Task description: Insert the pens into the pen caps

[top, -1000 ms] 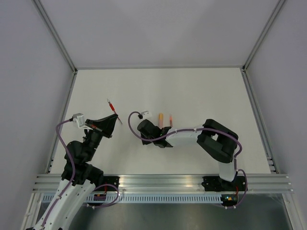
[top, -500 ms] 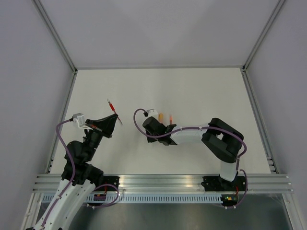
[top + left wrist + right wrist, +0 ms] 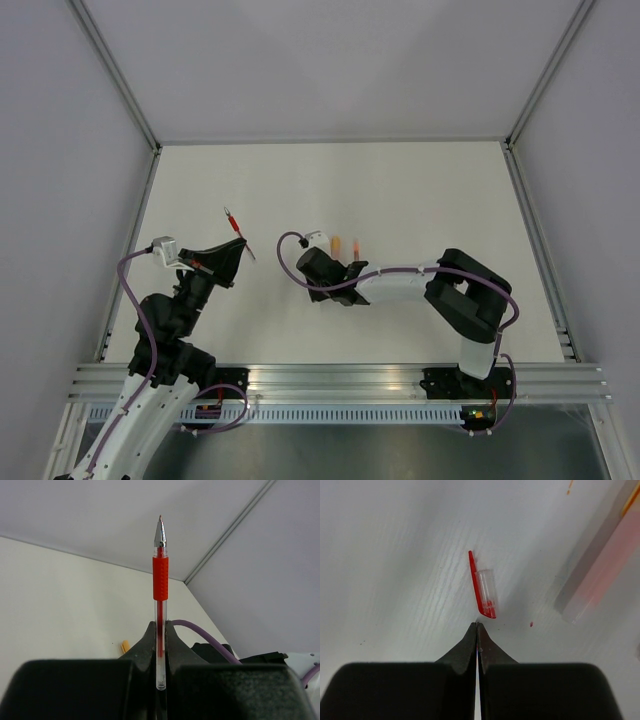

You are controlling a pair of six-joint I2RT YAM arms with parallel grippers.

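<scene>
Looking from the top, table (image 3: 420, 190): white and flat, with 2 arms fixed at its near edge.
Top, left gripper (image 3: 236, 246): on the left side of the table, clamped on the red pen (image 3: 231, 222).
Top, red pen: very thin, it sticks out past the fingers and points away from the arms, a bit to the left.
Top, right arm (image 3: 395, 285): it reaches left to the middle of the table, with its black wrist near 2 more pens.
Top, orange pen (image 3: 336, 243): it lies on the table just beside that wrist.
Top, pinkish-red pen (image 3: 356, 246): it lies just right of the orange pen, side by side with it, not touching.
Left wrist, left gripper: its 2 black fingers squeeze the clear lower part of the red pen.
Left wrist, red pen: it stands straight up, with the red grip band above the fingers and the bare silver tip on top.
Left wrist, purple cable (image 3: 200, 629): it curves behind the right finger.
Right wrist, right gripper (image 3: 477, 626): pressed tight together with nothing between the fingers, low over the table.
Right wrist, red cap (image 3: 485, 591): a short clear tube with a red clip, lying on the table just past the fingertips. I cannot tell if it touches them.
Right wrist, blurry pen (image 3: 600, 570): see-through with a pink tint, lying slanted to the right of the red cap. I cannot tell which pen it is.
Right wrist, red spot (image 3: 531, 624): a tiny mark on the table between the red cap and the blurry pen.
</scene>
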